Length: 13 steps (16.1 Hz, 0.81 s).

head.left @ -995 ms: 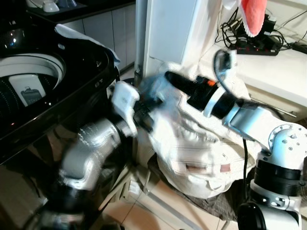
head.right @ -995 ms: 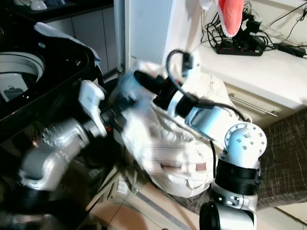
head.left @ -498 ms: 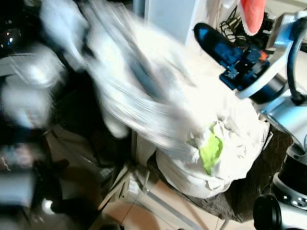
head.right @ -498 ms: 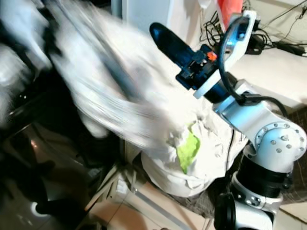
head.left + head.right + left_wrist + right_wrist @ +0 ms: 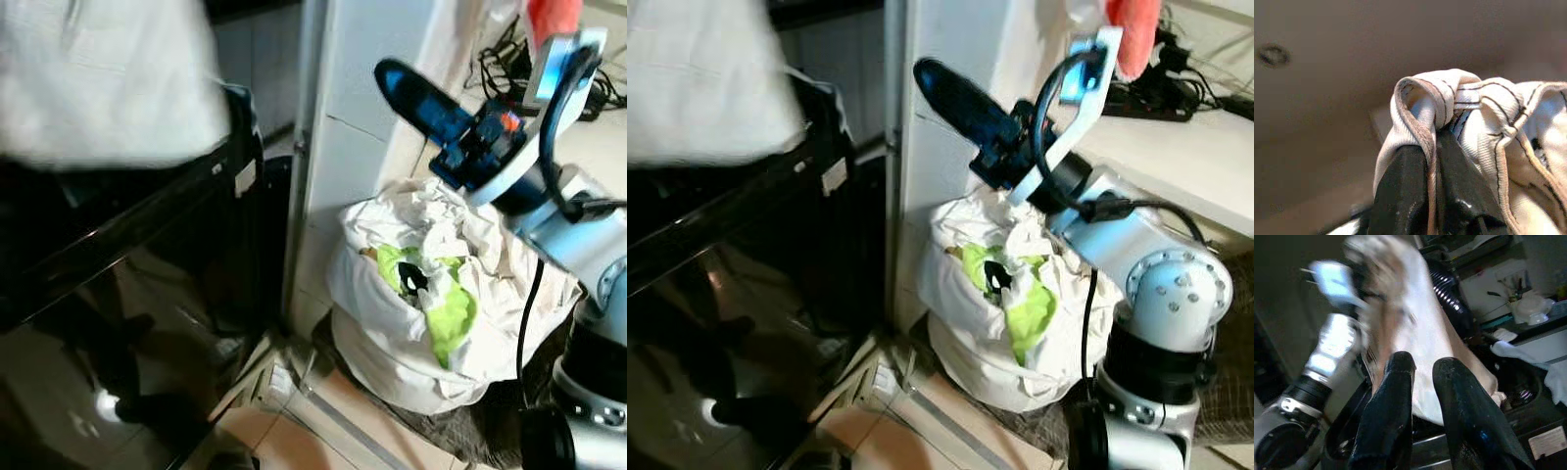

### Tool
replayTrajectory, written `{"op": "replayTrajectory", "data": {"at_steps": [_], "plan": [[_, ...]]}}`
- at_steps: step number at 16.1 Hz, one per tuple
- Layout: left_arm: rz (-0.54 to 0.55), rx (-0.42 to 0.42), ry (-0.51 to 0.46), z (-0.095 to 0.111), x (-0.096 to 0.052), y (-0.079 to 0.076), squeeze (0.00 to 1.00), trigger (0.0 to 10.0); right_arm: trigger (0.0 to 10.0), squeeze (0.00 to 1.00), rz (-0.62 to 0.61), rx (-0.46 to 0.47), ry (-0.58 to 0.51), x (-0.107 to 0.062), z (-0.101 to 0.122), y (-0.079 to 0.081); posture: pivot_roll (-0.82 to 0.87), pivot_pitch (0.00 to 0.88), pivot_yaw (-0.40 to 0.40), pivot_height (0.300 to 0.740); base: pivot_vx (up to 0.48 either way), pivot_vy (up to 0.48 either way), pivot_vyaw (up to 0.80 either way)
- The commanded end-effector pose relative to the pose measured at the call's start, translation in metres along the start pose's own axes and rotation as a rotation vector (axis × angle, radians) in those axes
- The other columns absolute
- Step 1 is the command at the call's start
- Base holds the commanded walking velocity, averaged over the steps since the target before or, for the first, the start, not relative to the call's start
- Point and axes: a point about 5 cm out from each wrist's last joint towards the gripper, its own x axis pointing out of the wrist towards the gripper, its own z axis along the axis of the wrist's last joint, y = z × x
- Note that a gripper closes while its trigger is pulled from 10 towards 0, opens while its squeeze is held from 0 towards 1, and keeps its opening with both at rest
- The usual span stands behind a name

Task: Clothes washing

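Here, the black top-loading washing machine (image 5: 127, 245) takes up the eye views from about seven to ten o'clock, its glossy front reflecting the floor. Above it, at eleven o'clock, hangs a large, blurred white garment (image 5: 103, 73). In the left wrist view, the left gripper (image 5: 1432, 161) has its two black fingers pressed together on a bunched, piped hem of this white garment, the cloth folded over the fingertips (image 5: 1405, 166). The right wrist view shows the same cloth draping down from the silver left arm (image 5: 1327, 357) over the washer's dark rim. At about four o'clock, a white laundry bag (image 5: 392, 343) sits on the floor against the white wall, stuffed with pale clothes and a lime-green garment (image 5: 446, 308). Above the bag, at one o'clock, the right gripper (image 5: 416, 93) is raised in the air, its fingers (image 5: 1396, 391) slightly apart and holding nothing.
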Motion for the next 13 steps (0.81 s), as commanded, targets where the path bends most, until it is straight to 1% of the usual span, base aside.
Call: {"op": "replayTrajectory", "data": {"at_steps": [1, 2, 3, 4, 5, 6, 7, 8, 9, 10, 11, 13], "plan": [[-0.107, 0.09, 0.037, -0.007, -0.009, -0.029, 0.0, 0.0, 10.0, 0.0, -0.001, -0.034, 0.008, -0.001, -0.002, 0.003, 0.03, 0.0, -0.046, 0.74, 0.0, 0.0, 0.0], [-0.18, 0.087, 0.082, -0.013, -0.015, -0.043, 0.0, 0.0, 10.0, 0.0, 0.0, -0.036, 0.019, -0.001, -0.005, 0.004, 0.02, 0.0, -0.045, 0.74, 0.0, 0.0, 0.0], [-0.428, 0.042, 0.292, -0.039, -0.047, -0.086, 0.0, 0.6, 10.0, 0.0, 0.0, -0.037, 0.079, -0.002, -0.017, 0.005, 0.02, 0.0, -0.047, 0.74, 0.0, 0.0, 0.0], [-0.501, -0.008, 0.401, -0.051, -0.064, -0.101, 0.0, 1.2, 10.0, 0.0, 0.001, -0.035, 0.13, -0.003, -0.024, 0.005, 0.02, 0.0, -0.047, 0.74, 0.0, 0.0, 0.0], [-0.546, -0.041, 0.488, -0.059, -0.076, -0.109, 0.0, 5.8, 10.0, 0.0, -0.006, -0.049, 0.192, -0.003, -0.032, 0.005, 0.02, 0.0, -0.044, 0.74, 0.0, 0.0, 0.0], [-0.649, -0.151, 0.693, -0.075, -0.104, -0.126, 0.0, 10.0, 10.0, 0.0, -0.063, -0.135, 0.391, -0.01, -0.055, -0.001, 0.02, 0.0, -0.043, 0.74, 0.0, 0.0, 0.0], [-0.689, -0.199, 0.764, -0.078, -0.114, -0.133, 0.0, 10.0, 10.0, 0.0, -0.085, -0.159, 0.456, -0.013, -0.062, -0.004, 0.02, 0.0, -0.043, 0.74, 0.0, 0.0, 0.0], [-0.766, -0.147, 0.821, -0.084, -0.125, -0.136, 0.0, 10.0, 10.0, 0.0, -0.095, -0.176, 0.499, -0.017, -0.067, -0.006, 0.02, 0.0, -0.049, 0.74, 0.0, 0.0, 0.0], [-0.801, -0.115, 0.85, -0.088, -0.128, -0.134, 0.11, 10.0, 10.0, 0.0, -0.089, -0.18, 0.5, -0.017, -0.067, -0.005, 0.02, 0.0, -0.053, 0.74, 0.0, 0.0, 0.0], [-0.811, -0.124, 0.862, -0.089, -0.128, -0.133, 0.77, 10.0, 10.0, 0.0, -0.086, -0.181, 0.5, -0.016, -0.066, -0.004, 0.02, 0.0, -0.053, 0.74, 0.0, 0.0, 0.0], [-0.837, -0.141, 0.89, -0.091, -0.129, -0.131, 1.0, 10.0, 10.0, 0.0, -0.083, -0.18, 0.499, -0.015, -0.066, -0.004, 0.03, 0.0, -0.054, 0.74, 0.0, 0.0, 0.0], [-0.844, -0.205, 0.94, -0.095, -0.13, -0.125, 1.0, 10.0, 10.0, 0.0, -0.083, -0.18, 0.502, -0.016, -0.067, -0.005, 0.04, 0.0, -0.073, 0.74, 0.0, 0.0, 0.0]]}}
